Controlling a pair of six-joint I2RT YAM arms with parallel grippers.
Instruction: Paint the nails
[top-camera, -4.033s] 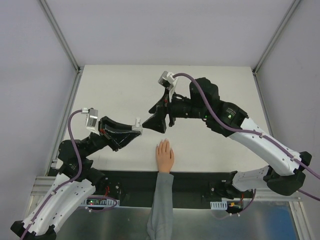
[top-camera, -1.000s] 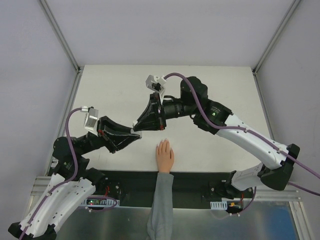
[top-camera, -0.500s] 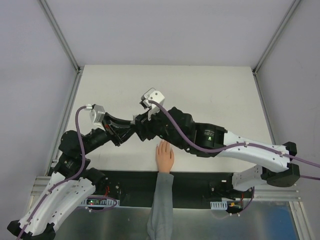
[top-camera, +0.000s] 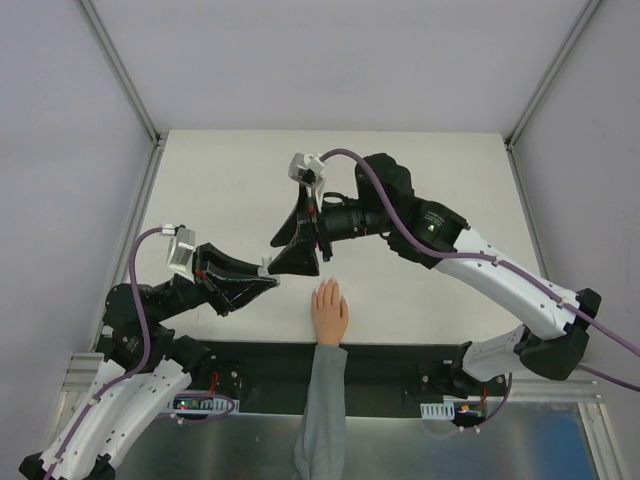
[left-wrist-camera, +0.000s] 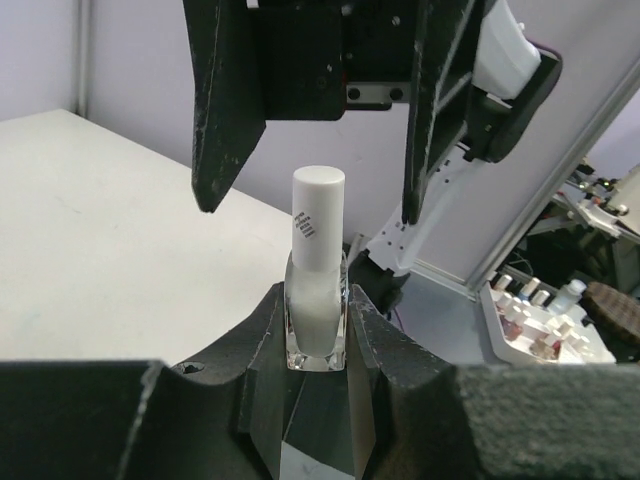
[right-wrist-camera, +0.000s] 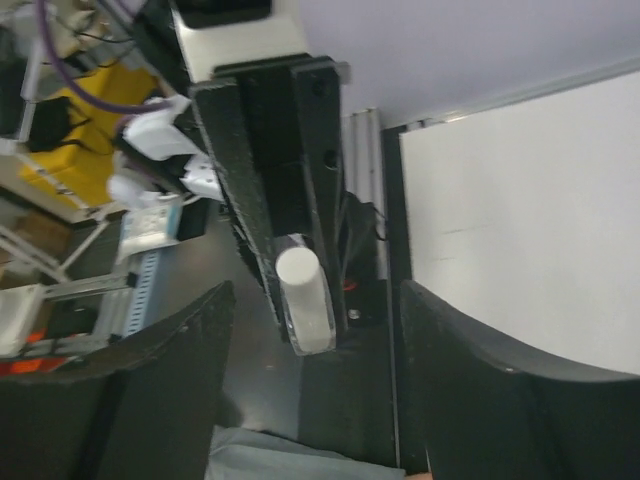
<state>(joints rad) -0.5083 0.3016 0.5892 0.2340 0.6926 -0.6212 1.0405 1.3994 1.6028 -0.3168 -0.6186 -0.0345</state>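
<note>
The peach mannequin hand (top-camera: 328, 312) lies palm down at the table's near edge, with its grey sleeve (top-camera: 322, 410) trailing off the table. Its nails (top-camera: 326, 287) are barely distinct from the fingertips. My left gripper (top-camera: 268, 277) is shut on a small clear bottle (left-wrist-camera: 316, 310) with a white cap (left-wrist-camera: 318, 215), held upright just left of the hand. My right gripper (top-camera: 288, 257) is open. Its fingers (left-wrist-camera: 225, 100) stand on either side of the cap, just above it and not touching. The bottle also shows in the right wrist view (right-wrist-camera: 305, 300), between my spread right fingers (right-wrist-camera: 150, 380).
A white tabletop (top-camera: 420, 200) with metal frame posts at its corners. A black strip (top-camera: 400, 360) runs along the near edge by the arm bases. Off the table, a tray of small bottles (left-wrist-camera: 525, 305) shows in the left wrist view.
Half a second ago the right arm was stretched low with its gripper pressed up against the left one. It has drawn back up and right, and the left gripper has shifted slightly toward the near edge with the capped bottle.
</note>
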